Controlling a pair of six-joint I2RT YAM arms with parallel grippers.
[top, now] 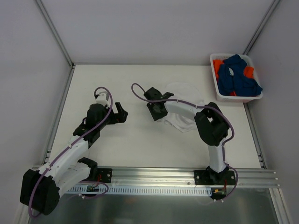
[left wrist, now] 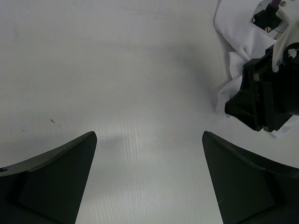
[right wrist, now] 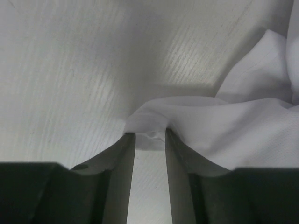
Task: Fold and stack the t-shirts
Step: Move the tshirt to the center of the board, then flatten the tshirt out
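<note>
While the left gripper (top: 120,113) hangs over bare table (top: 117,79) with its jaws spread as wide as they go and nothing between them, the work sits just to its right. The right gripper (right wrist: 150,136) has its jaws drawn narrow, and a small raised fold at the left edge of the white t-shirt (right wrist: 243,126) lies between its slightly parted fingertips (right wrist: 128,140). From that fold the shirt runs off to the right and toward the back of the table, partly under the right arm. It lies rumpled rather than flat, so its long axis cannot be told. The right arm is the nearer one, already touching cloth; the left gripper stands near but apart, facing the same edge across a strip of table. Far right, at the back corner, the dark blue t-shirts (top: 238,77) and orange t-shirts (top: 217,65) are heaped unfolded in the white basket (top: 232,99).
</note>
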